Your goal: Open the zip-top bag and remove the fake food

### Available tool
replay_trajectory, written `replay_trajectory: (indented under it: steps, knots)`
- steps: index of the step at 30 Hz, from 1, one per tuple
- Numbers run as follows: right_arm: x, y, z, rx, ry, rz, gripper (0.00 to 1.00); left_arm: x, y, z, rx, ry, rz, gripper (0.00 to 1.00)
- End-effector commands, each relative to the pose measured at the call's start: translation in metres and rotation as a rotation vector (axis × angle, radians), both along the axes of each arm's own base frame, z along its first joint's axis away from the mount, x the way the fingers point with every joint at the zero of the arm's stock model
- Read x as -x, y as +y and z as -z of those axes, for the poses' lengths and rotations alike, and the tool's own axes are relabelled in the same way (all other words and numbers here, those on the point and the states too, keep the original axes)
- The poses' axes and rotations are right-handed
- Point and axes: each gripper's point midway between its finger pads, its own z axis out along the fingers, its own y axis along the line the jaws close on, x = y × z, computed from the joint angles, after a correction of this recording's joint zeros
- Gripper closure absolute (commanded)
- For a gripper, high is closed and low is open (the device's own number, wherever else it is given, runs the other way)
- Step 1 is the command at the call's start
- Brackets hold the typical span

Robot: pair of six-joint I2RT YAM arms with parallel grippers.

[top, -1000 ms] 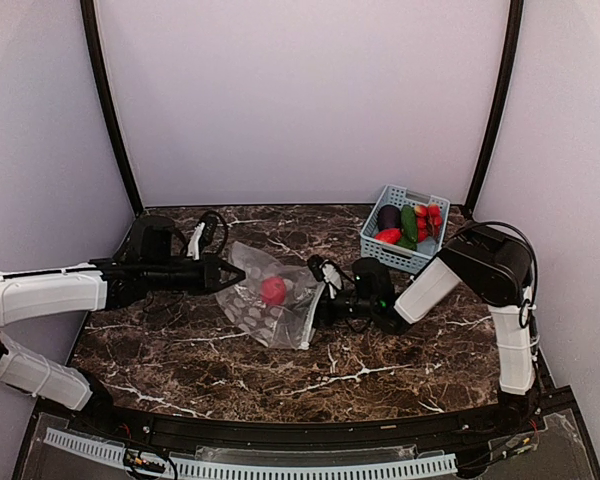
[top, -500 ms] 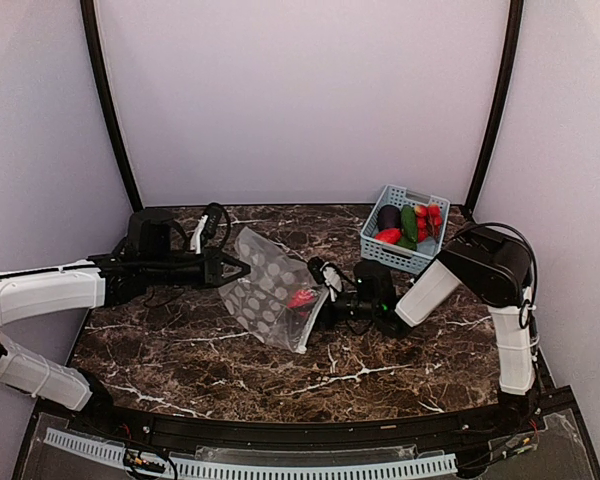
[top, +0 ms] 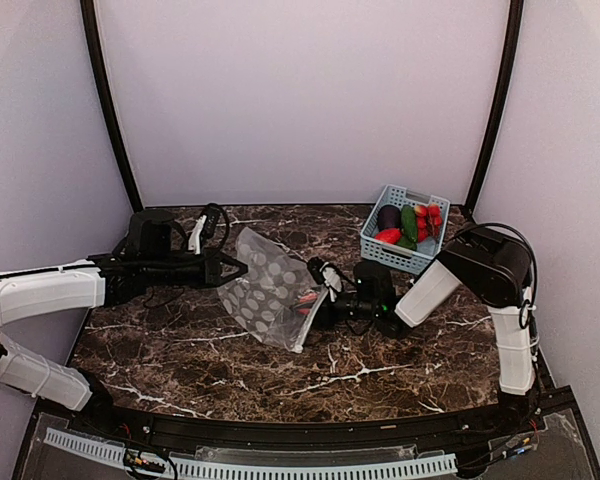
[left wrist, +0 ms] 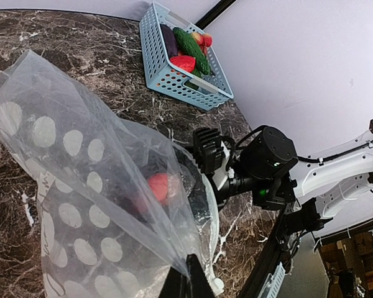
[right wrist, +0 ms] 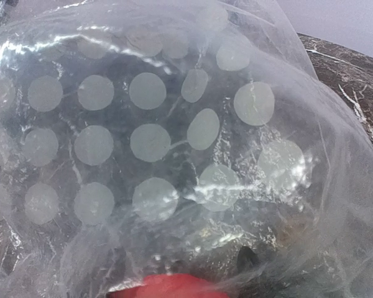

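Left arm point(top: 42, 293): long links in white shells with panel seams showing. Joints and wrist section are matte black. A second white-shelled link point(top: 35, 375) is nearer the base. Black cable loop point(top: 212, 222) above the wrist, small white fitting point(top: 197, 238) beside it.

Left gripper point(top: 240, 269): black, fingers tapering to narrow pointed tips.

Right arm point(top: 515, 345): white shells on the upright and forearm links. The elbow housing point(top: 485, 262) is bulky, black and rounded. Thin black cable point(top: 508, 230) arcs over it.

Right wrist motor point(left wrist: 270, 155): black, cylindrical, with a small green light point(left wrist: 261, 192) on its underside. Ahead of it sits a black ribbed block point(left wrist: 208, 151) with a white insert point(left wrist: 221, 180) below. Screws too small to make out.
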Motion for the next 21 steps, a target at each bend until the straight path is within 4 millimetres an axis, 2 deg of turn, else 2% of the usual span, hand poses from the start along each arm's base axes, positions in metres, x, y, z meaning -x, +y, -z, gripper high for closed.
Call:
replay_trajectory:
  steps: [1,3,8,11,13,15,21]
  knots:
    - [0.01,-0.008,0.027,0.063,0.031,0.001,0.44,-0.004,0.003,-0.006,-0.018,-0.024,-0.025,0.99]
    - [0.013,-0.012,0.03,0.074,0.033,0.005,0.38,-0.005,0.005,-0.004,-0.028,-0.023,-0.035,0.99]
    - [0.016,-0.016,0.028,0.077,0.021,0.008,0.38,-0.008,0.006,-0.001,-0.036,-0.016,-0.047,0.99]
    - [0.017,-0.017,0.025,0.075,0.015,0.008,0.45,-0.009,0.006,0.002,-0.039,-0.01,-0.054,0.99]
    - [0.018,-0.017,0.022,0.073,0.012,0.002,0.53,-0.011,0.008,0.004,-0.045,-0.006,-0.066,0.99]
    - [0.02,-0.017,0.013,0.058,0.004,-0.003,0.6,-0.014,0.013,0.007,-0.056,0.001,-0.092,0.99]
    - [0.028,-0.021,-0.024,0.018,-0.028,-0.015,0.65,-0.026,0.035,0.029,-0.096,0.055,-0.202,0.99]
